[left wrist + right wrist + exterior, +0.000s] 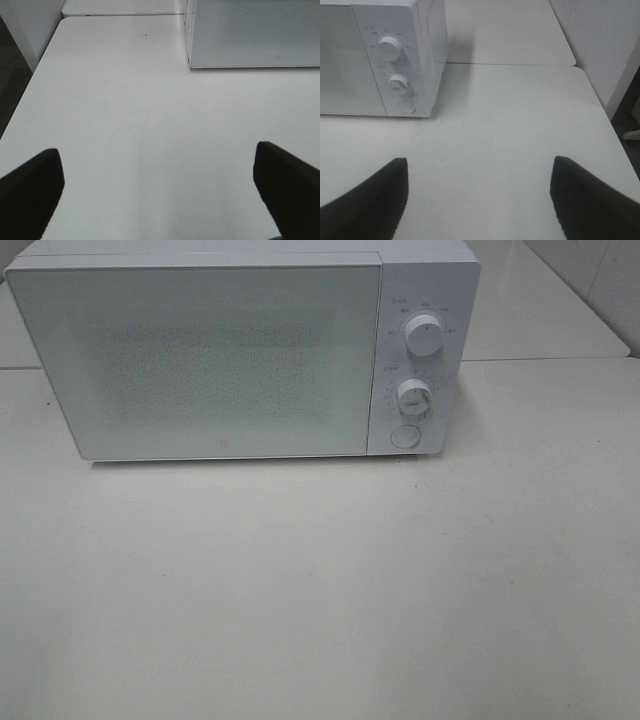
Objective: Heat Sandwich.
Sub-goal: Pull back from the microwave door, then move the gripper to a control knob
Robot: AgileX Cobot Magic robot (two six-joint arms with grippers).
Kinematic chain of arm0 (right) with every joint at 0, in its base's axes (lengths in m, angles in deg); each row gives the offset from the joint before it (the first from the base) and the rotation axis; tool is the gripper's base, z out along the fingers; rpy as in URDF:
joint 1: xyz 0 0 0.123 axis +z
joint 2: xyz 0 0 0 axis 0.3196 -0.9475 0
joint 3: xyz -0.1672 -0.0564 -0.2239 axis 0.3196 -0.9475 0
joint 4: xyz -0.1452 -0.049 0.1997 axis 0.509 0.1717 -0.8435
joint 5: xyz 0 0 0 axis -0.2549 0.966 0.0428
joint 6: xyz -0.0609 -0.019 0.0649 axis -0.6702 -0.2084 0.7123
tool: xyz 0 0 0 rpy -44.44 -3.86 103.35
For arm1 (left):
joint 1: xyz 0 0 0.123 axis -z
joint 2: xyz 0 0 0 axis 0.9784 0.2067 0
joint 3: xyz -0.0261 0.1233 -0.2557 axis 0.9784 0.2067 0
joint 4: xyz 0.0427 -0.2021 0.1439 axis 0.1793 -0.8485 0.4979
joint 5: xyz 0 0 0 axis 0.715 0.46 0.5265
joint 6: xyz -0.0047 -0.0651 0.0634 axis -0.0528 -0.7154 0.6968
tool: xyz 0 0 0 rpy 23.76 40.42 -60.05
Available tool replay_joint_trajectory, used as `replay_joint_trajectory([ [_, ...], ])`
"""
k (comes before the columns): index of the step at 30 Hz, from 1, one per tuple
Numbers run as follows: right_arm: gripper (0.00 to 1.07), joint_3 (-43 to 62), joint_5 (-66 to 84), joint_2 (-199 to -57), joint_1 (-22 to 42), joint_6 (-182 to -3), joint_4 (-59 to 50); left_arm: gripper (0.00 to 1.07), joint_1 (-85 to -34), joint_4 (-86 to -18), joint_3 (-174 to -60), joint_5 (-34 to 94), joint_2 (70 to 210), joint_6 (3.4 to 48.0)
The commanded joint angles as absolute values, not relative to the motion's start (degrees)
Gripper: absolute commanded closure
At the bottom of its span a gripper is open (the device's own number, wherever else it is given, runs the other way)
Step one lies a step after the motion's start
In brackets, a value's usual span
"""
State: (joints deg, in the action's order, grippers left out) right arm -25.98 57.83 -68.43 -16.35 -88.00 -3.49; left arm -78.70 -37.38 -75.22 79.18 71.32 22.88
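A white microwave [220,355] stands at the back of the table with its door shut. Two round knobs [425,337] and a round button [405,437] sit on its right panel. The sandwich and its plate are out of view in all three views. Neither arm shows in the exterior high view. My left gripper [157,187] is open and empty above bare table, left of the microwave's front corner [192,62]. My right gripper [480,195] is open and empty above bare table, right of the microwave's control panel [395,70].
The white table [320,590] spreads in front of the microwave. Its left edge [30,85] drops to a dark floor. Its right edge [610,125] runs near a white wall. A second tabletop [505,35] joins behind.
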Motion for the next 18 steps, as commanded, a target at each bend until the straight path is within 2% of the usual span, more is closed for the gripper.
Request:
replay_joint_trajectory([
  [1,0.32,-25.63,54.17,-69.97,-16.75,-87.43,-3.83,0.09,-78.76,-37.38,-74.99,78.61,69.83,22.88],
  [18,0.32,-29.3,41.22,-79.26,-16.75,-87.43,-3.83,0.09,-78.76,-37.38,-74.99,78.61,69.83,22.88],
])
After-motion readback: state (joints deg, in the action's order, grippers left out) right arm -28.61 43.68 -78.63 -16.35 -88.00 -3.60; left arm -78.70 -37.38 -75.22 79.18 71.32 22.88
